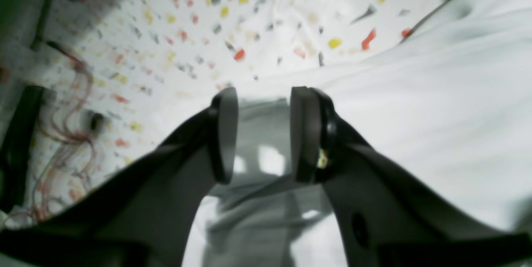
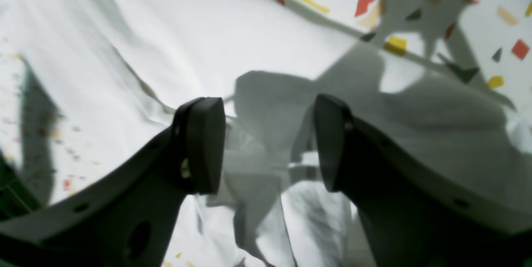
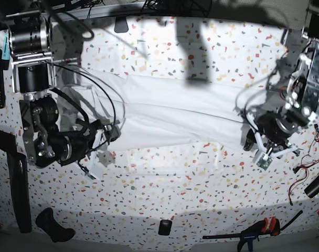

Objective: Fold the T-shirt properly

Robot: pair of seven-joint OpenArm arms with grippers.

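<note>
- the shirt [image 3: 170, 113] was plain white, thin and soft, no print anywhere. in the base view it lay as a long flat band across the middle of the speckled table [image 3: 165, 189], running side to side between the two arms.
- it looked already doubled over lengthwise, with a fairly straight lower edge and a few shallow creases along the top.
- the end by the right arm was bunched and rumpled, with some cloth hanging loose in folds. the end by the left arm tapered off near that gripper.
- in the left wrist view the shirt [image 1: 436, 105] filled the right side, smooth, with the table's coloured flecks showing past its edge.
- in the right wrist view the shirt [image 2: 137, 38] spread wide with soft wrinkles, and a crumpled bit sat under the pads.
- the left gripper [image 1: 264, 134] was well above the shirt's end, pointing down at it. its jaws stood apart with a clear gap, nothing pinched, just shadowed cloth below.
- the right gripper [image 2: 269, 144] was also tipped down over the cloth. its jaws were spread wider, and rumpled fabric sat in the gap, but i couldn't tell if the pads really touched it.
- in the base view the right arm [image 3: 54, 142] was bent low at the bunched end, and the left arm [image 3: 277, 126] reached in from the other side.
</note>
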